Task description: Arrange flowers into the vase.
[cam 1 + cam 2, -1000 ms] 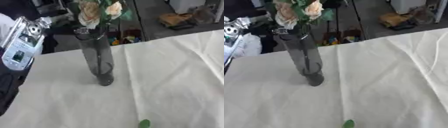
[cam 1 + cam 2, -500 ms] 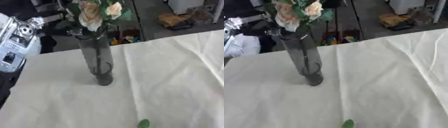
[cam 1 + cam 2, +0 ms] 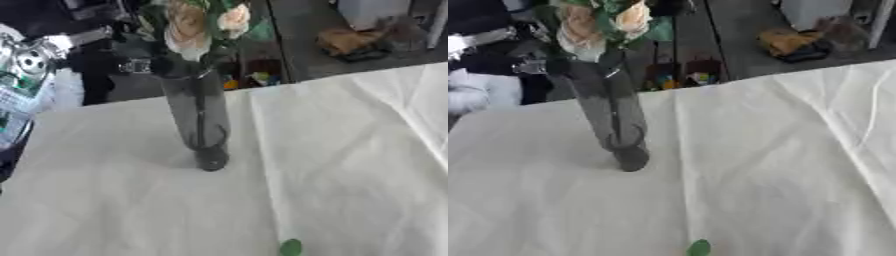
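Left eye view: tall dark smoky glass vase (image 3: pixel 199 120) upright on white cloth-covered table (image 3: pixel 350 165), left of centre. Cream and pale peach roses with green leaves (image 3: pixel 206 22) stand in vase mouth, heads above rim. Robot left hand (image 3: pixel 22 82) at left edge, silver and black, fingertips at vase rim; fingers blurred, cannot tell whether spread or curled. Small green leaf (image 3: pixel 290 247) on cloth near bottom edge.

Right eye view: same vase, roses, leaf. Right hand nowhere visible.
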`<state>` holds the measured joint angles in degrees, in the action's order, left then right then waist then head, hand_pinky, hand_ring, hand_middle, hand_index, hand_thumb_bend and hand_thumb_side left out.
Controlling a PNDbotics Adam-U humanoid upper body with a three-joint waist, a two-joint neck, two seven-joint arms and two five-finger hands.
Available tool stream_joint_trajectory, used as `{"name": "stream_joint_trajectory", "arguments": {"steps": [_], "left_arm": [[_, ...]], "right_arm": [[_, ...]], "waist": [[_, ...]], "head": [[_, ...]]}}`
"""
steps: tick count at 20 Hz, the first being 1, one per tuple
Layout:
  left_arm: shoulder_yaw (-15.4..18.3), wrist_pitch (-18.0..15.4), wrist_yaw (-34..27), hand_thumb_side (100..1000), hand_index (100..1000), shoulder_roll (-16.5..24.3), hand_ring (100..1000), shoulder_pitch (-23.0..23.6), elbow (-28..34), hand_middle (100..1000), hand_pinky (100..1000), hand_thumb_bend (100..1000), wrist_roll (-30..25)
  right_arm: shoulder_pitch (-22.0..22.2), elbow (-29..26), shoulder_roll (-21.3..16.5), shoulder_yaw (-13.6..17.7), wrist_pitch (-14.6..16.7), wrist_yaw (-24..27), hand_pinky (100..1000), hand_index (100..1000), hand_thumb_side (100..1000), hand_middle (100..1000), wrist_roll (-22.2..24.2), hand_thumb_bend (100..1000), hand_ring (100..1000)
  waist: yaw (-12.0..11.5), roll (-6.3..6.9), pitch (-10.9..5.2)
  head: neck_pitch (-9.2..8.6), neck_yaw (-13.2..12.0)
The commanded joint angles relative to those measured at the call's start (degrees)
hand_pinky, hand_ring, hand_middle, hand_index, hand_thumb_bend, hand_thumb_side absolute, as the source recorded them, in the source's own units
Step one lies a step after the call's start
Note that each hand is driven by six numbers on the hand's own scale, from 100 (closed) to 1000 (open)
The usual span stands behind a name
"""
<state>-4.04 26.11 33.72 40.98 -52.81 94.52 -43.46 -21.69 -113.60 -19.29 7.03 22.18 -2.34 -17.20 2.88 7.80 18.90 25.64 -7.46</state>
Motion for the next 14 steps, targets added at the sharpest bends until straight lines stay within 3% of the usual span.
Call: {"name": "stream_joint_trajectory", "arguments": {"steps": [1, 8, 14], "left_arm": [[1.80, 1.38, -0.57, 868, 1000, 3.01, 1000, 0.04, 1.94, 1000, 1000, 1000, -1.09], [2.61, 1.18, -1.13, 874, 1000, 3.71, 1000, 2.84, 6.00, 1000, 1000, 1000, -1.00], [3.80, 1.37, 0.06, 859, 1000, 4.13, 1000, 7.12, 13.76, 1000, 1000, 1000, -0.43]], "right_arm": [[-0.53, -0.99, -0.41, 0.42, 0.01, 0.07, 694, 775, 996, 449, -0.30, 100, 786], [-0.59, -0.99, -0.33, 0.60, 0.02, -0.09, 694, 775, 996, 450, -0.68, 100, 786], [-0.68, -0.99, -0.26, 0.85, 0.14, -0.22, 693, 775, 1000, 452, -1.09, 100, 784]], "waist": [[-0.23, -0.49, -1.38], [-0.69, -0.72, -1.32], [-1.11, -1.09, -1.29]], "head": [[0.12, 0.21], [0.03, 0.52], [-0.16, 0.77]]}}
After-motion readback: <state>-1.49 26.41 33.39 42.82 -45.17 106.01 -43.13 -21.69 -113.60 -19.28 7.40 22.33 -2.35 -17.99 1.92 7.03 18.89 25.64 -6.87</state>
